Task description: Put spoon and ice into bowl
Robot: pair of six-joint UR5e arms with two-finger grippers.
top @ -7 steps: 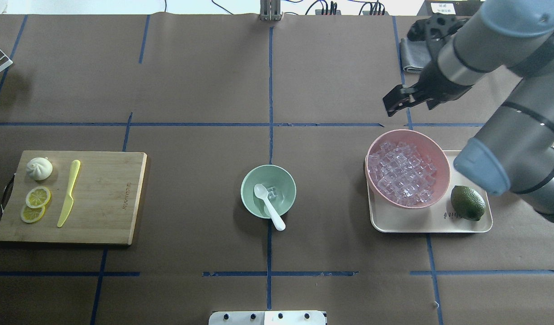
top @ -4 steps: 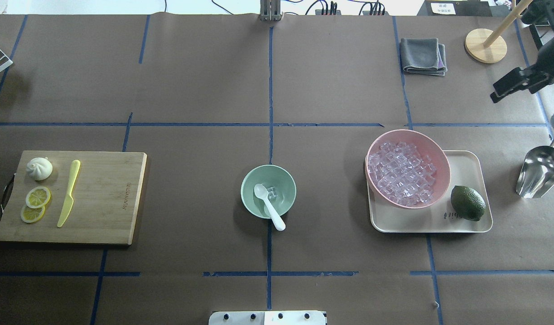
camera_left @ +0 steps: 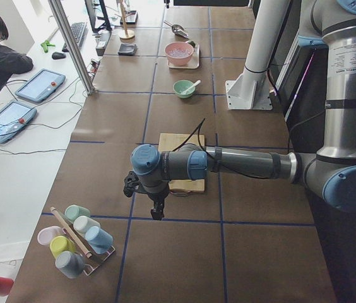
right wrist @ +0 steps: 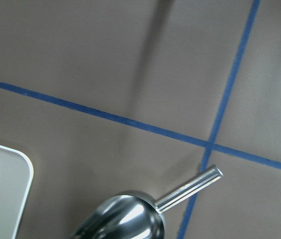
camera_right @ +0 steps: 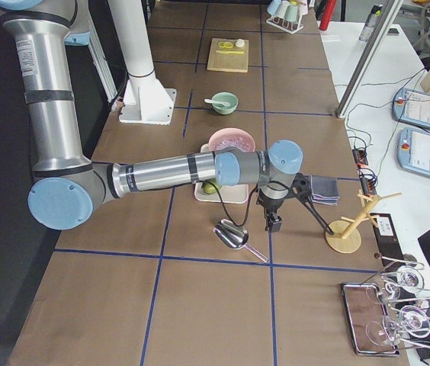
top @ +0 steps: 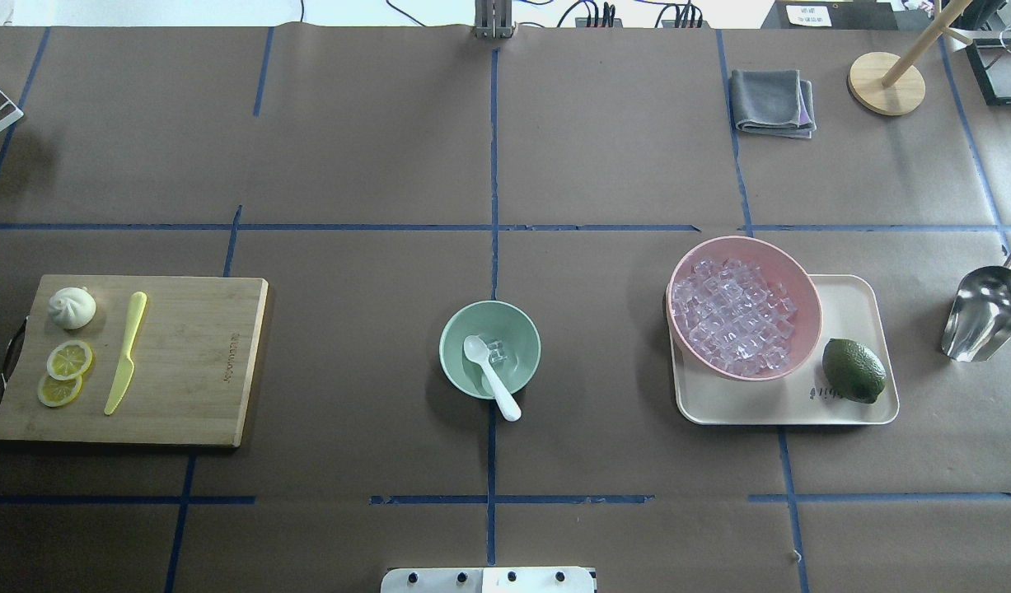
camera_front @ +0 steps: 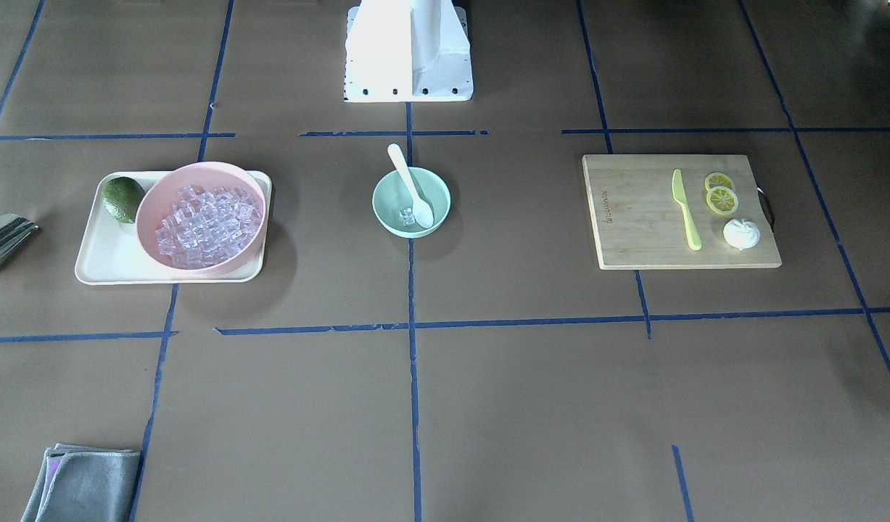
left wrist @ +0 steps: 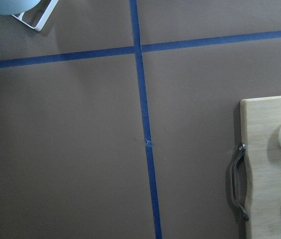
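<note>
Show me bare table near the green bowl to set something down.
Bare: between cutting board and green bowl, between that bowl and the tray, and the far strip beside the towel. Crowded: the tray, with pink bowl and lime.

Mint-green bowl [top: 523, 350], upright at the table's centre. White plastic spoon [top: 492, 376] lies tilted in it, scoop inside, handle projecting over the rim on the robot's side. A few clear ice cubes [top: 498, 353] rest on the bowl's floor, just beside the scoop.
</note>
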